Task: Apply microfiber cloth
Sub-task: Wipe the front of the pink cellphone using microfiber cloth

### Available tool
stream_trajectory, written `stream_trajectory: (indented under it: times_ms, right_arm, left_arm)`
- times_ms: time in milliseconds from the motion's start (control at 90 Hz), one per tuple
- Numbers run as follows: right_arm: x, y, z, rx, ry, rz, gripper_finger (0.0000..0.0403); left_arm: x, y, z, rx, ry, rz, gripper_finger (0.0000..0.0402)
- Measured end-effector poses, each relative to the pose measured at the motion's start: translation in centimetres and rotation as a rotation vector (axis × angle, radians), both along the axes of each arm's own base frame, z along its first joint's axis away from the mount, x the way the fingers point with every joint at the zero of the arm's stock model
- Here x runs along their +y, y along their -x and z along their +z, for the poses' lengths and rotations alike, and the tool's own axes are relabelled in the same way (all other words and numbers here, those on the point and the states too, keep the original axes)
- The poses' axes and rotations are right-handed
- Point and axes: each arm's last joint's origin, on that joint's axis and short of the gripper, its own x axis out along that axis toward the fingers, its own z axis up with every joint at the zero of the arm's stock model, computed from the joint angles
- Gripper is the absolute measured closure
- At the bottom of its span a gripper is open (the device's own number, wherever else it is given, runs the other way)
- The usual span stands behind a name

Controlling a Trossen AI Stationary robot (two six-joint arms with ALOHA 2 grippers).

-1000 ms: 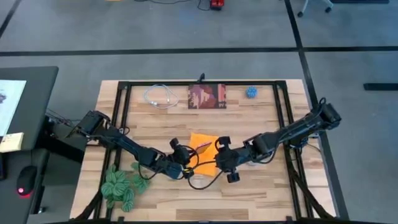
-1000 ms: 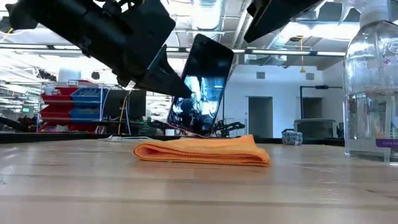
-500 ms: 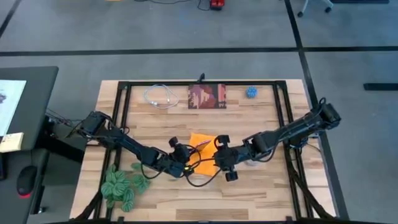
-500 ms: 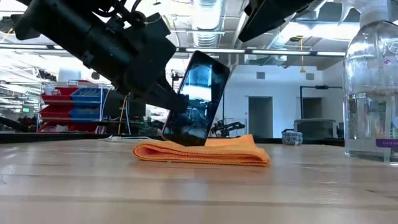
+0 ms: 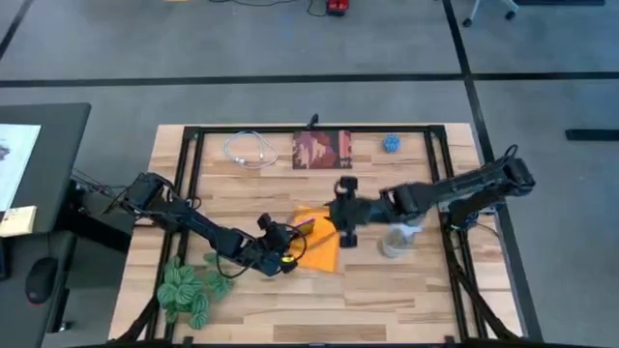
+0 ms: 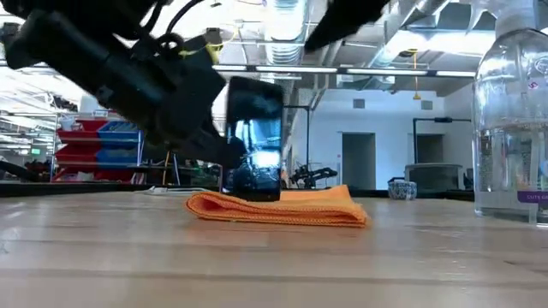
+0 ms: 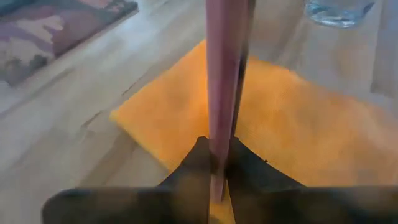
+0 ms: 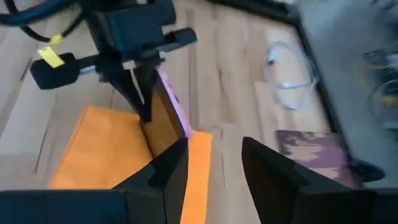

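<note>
The microfiber cloth (image 6: 278, 208) lies flat; our left hand (image 7: 219, 163) grips the phone (image 6: 253, 151) upright on it, right hand (image 8: 211, 158) hovers open. We should rub gently.

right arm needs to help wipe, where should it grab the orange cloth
Best guess: pinch the free edge of the microfiber cloth nearest the right gripper, coming down from above. It lies flat and folded on the table, so only edges offer a lip. The left gripper holds the phone upright on its other side, so stay clear of that.
</note>
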Motion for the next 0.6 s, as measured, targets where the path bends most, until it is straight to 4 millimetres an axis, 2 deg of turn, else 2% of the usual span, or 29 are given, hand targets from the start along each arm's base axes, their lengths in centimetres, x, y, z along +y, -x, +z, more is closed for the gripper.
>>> stream_trajectory:
  times_ms: [133,267,400,533,600]
  right_arm:
    - [-3.5,-1.2,-1.9,0.07,-0.048,-0.034,0.0271]
    - [-5.2,-2.3,-4.4,0.157,-0.043,-0.057,0.0275]
    - [-5.7,-2.7,-6.8,0.267,-0.069,-0.021,0.0276]
    - [-5.1,-2.7,-8.9,0.359,-0.067,0.001,0.0276]
    - [-4.8,-2.3,-9.8,0.382,-0.069,0.009,0.0276]
  left_arm:
    - [-0.1,0.9,-0.6,-0.003,-0.007,0.042,0.0397]
    - [-0.4,1.7,-1.0,0.034,-0.018,0.06,0.0398]
    - [-0.5,2.7,-1.3,0.071,-0.029,0.09,0.0398]
    - [-0.5,3.8,-2.1,0.145,-0.027,0.1,0.0397]
    - [-0.7,3.7,-1.9,0.121,-0.01,0.113,0.0397]
